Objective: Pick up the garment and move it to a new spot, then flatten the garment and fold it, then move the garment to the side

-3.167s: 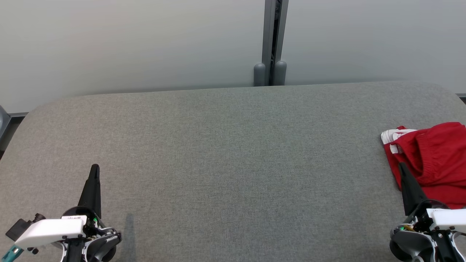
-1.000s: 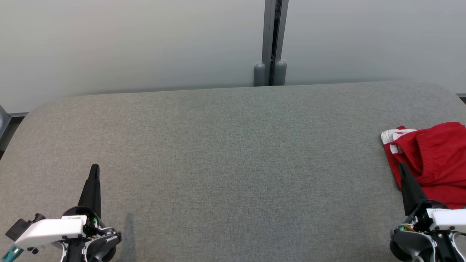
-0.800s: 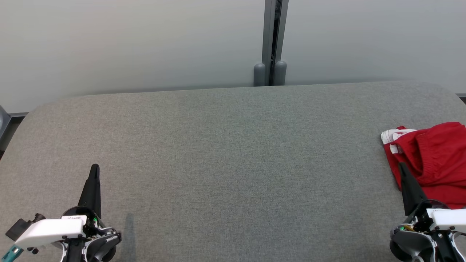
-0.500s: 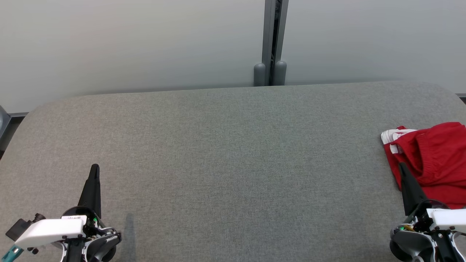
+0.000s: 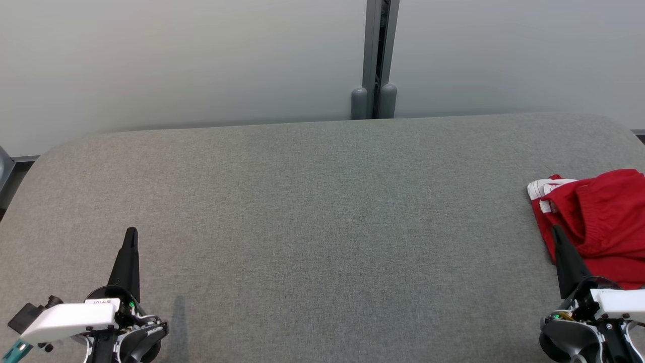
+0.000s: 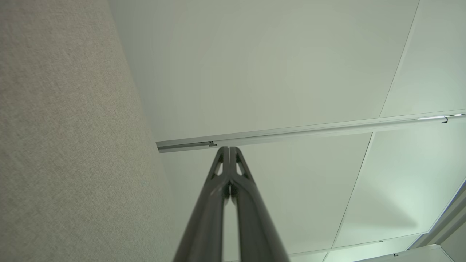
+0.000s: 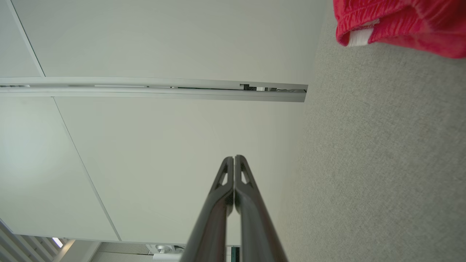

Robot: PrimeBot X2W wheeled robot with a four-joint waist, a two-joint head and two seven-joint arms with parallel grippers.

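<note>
The red garment is lying bunched at three o'clock on the table; right gripper beside it and left gripper are sitting pressed together, empty; reaching in unopened is probably risking shoving cloth off the edge.

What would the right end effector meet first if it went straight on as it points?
Probably the pale wall panel; the right end effector points past the red garment, though depth is unclear.
</note>
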